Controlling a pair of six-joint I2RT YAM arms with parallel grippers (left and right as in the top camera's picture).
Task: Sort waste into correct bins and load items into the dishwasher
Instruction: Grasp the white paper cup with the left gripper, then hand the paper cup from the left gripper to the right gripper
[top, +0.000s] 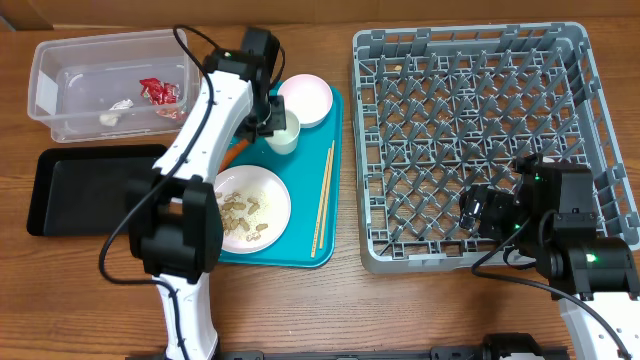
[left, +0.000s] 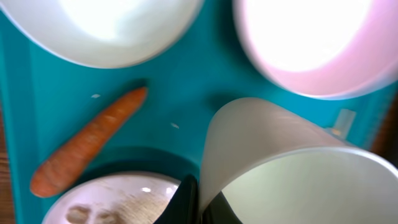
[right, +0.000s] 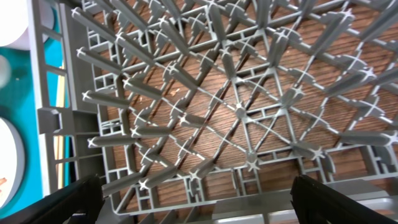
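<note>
Left gripper (left: 202, 202): I read its jaws as pinched on the wall of the white cup (left: 286, 168), one finger inside the rim and one outside.
Cup location: over the teal tray (top: 300, 170), tilted.
Bowls: one white and one pink, bowl A (left: 99, 25) and bowl B (left: 311, 31), lie just beyond the fingertips.
Carrot (left: 87, 149): flat on the tray, beside the jaws, apart from the cup.
Plate (top: 270, 185): near the jaw base, carrying peanut scraps (top: 240, 212).
Chopsticks (top: 322, 200): on the tray's rack-side edge.
Right gripper (right: 205, 202): jaws spread wide over the dish rack (right: 236, 112) lattice.
Clear tub (top: 40, 95): holds a red wrapper (top: 157, 90) and a white wad (top: 108, 117), well apart from both jaws.
</note>
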